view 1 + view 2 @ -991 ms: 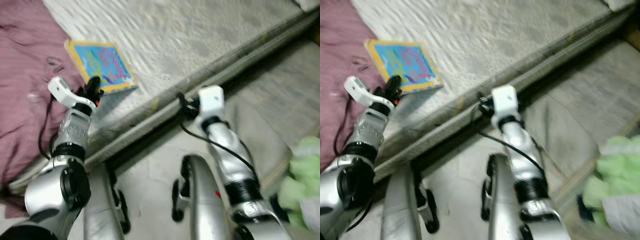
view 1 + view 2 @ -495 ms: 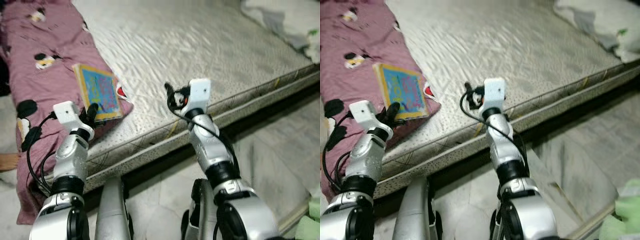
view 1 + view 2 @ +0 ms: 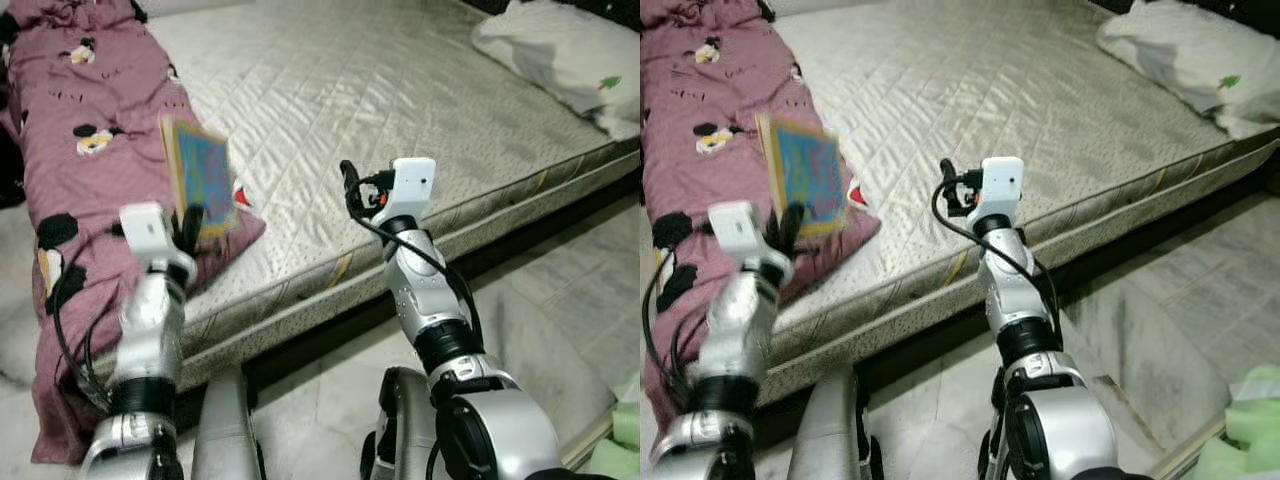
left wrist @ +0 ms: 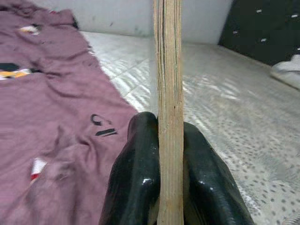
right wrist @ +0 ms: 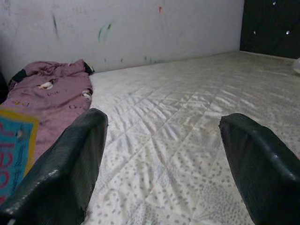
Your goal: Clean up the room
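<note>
Left wrist view: book [image 4: 169,93] edge-on in left pincer [image 4: 168,154].

The wide bare middle of the mattress [image 3: 400,90] lies open to a gripper, hemmed by the purple blanket [image 3: 90,130] on its left, the white pillow [image 3: 560,55] at its far right, and a wall [image 5: 117,28] behind.

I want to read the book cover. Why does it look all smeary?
In the left eye view the book and the left gripper holding it are motion-blurred; the mattress stays sharp. In the left wrist view its edge shows crisply.
</note>
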Controlling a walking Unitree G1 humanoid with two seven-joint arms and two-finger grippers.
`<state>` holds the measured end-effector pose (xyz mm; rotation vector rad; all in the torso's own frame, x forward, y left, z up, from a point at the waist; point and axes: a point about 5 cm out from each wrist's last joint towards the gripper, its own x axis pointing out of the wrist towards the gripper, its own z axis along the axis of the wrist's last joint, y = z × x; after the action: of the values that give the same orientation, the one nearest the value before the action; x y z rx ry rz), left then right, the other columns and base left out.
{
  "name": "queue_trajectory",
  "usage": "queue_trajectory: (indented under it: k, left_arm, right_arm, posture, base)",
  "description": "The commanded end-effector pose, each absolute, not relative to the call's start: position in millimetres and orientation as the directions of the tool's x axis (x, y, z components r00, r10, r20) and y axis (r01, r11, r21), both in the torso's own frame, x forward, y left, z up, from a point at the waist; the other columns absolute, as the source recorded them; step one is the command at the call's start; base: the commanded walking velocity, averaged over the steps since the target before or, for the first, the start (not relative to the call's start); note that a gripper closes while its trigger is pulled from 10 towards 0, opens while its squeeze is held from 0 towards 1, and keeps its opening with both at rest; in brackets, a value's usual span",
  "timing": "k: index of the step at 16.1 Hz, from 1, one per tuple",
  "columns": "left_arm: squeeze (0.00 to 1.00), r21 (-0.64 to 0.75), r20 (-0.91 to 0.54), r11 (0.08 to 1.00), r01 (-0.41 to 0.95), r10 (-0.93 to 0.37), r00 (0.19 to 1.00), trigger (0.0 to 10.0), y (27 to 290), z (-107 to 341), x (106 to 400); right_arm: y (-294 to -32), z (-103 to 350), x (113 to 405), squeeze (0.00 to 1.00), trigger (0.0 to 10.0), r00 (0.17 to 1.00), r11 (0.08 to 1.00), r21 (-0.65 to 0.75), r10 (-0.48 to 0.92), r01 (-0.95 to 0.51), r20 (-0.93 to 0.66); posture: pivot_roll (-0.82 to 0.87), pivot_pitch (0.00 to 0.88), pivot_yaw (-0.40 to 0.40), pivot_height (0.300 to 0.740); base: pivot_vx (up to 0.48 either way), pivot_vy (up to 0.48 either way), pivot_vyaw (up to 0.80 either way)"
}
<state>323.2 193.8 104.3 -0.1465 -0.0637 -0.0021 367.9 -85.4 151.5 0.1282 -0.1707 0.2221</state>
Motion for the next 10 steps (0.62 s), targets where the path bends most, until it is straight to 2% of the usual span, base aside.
queue_trajectory:
  k: [1, 3, 7, 8, 10]
  left_arm:
    - [0.0, -0.112, 0.139, 0.994, 0.011, 0.005, 0.99, 10.0, 193.0, 126.2, 326.3]
    - [0.0, -0.154, 0.15, 0.988, 0.019, 0.004, 0.989, 10.0, 194.1, 122.5, 323.9]
    - [0.0, -0.101, 0.147, 0.995, 0.002, 0.013, 0.989, 10.0, 187.1, 120.6, 324.8]
    - [0.0, -0.146, 0.137, 0.989, 0.014, 0.007, 0.991, 10.0, 185.1, 118.1, 324.1]
    - [0.0, -0.146, 0.139, 0.989, 0.029, -0.009, 0.99, 10.0, 182.0, 117.6, 323.1]
  right_arm:
    - [-84.1, 150.1, 368.6, 0.0, 10.0, 0.96, 0.964, 0.111, 0.22, -0.241, 0.175]
    - [-82.0, 143.8, 368.2, 0.0, 10.0, 0.964, 0.964, 0.119, 0.22, -0.238, 0.149]
    - [-78.7, 142.7, 367.7, 0.0, 10.0, 0.965, 0.964, 0.123, 0.218, -0.236, 0.143]
    - [-80.0, 142.8, 367.7, 0.0, 10.0, 0.967, 0.965, 0.122, 0.213, -0.23, 0.143]
    - [-83.1, 141.3, 366.9, 0.0, 10.0, 0.967, 0.967, 0.116, 0.211, -0.228, 0.144]
  posture:
    - [0.12, 0.0, 0.004, 0.655]
    - [0.12, 0.0, -0.007, 0.679]
    - [0.11, 0.0, -0.005, 0.722]
    - [0.1, 0.0, -0.005, 0.737]
    - [0.1, 0.0, -0.015, 0.74]
  base:
    - [0.0, 0.0, 0.0]
    - [0.0, 0.0, 0.0]
    - [0.0, 0.0, 0.0]
    - [0.0, 0.0, 0.0]
    - [0.0, 0.0, 0.0]
